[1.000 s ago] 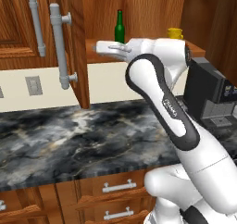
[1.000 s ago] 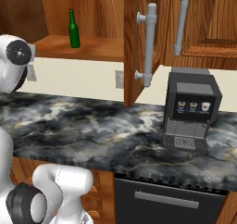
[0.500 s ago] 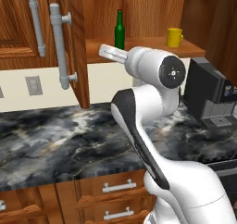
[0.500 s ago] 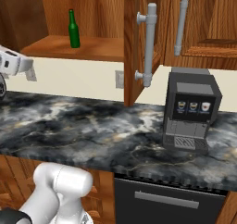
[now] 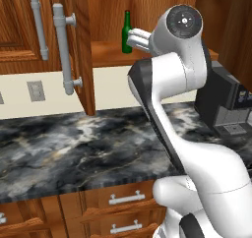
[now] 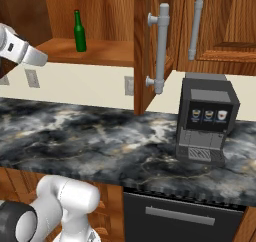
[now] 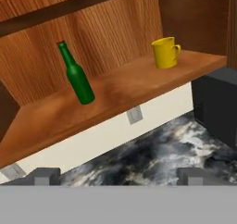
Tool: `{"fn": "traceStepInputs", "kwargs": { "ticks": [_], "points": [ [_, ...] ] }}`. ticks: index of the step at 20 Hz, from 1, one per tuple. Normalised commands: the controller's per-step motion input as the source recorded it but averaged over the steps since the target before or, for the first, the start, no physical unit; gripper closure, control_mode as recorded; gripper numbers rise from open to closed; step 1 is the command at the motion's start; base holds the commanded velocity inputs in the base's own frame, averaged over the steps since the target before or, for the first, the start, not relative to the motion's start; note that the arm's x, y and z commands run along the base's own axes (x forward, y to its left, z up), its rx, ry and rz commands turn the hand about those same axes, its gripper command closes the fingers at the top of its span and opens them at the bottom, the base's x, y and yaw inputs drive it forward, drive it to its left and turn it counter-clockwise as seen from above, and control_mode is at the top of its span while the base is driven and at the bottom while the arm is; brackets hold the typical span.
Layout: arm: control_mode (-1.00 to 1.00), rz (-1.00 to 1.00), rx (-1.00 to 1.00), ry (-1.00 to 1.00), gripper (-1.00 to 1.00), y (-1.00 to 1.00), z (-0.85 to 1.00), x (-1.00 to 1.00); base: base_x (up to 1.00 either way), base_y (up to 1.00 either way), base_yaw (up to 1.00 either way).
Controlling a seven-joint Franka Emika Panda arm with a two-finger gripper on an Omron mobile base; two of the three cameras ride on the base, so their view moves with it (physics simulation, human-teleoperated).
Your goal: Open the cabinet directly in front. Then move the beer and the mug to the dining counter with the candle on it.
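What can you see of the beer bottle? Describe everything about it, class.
The beer is a small dark-green glass bottle with a slim neck and red cap. It stands upright on the wooden shelf of the open cabinet, left of the yellow mug and apart from it. Nothing else touches it.

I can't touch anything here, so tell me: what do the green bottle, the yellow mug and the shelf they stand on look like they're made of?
The bottle looks like glossy dark-green glass, with a red cap. The mug is plain matte yellow, perhaps ceramic. The shelf shows reddish-brown wood grain.
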Motion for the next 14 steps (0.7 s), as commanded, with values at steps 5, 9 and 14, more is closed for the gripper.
{"fn": "traceStepInputs", "kwargs": {
  "ticks": [5,9,14],
  "points": [
    [-1.00,0.00,0.00,0.00,-1.00,0.00,0.00,0.00,0.00,0.00,0.00],
    [-1.00,0.13,-0.09,0.06,-1.00,0.00,-0.03,0.00,0.00,0.00,0.00],
    [-1.00,0.24,-0.11,0.13,-1.00,0.00,-0.05,0.00,0.00,0.00,0.00]
  ]
}}
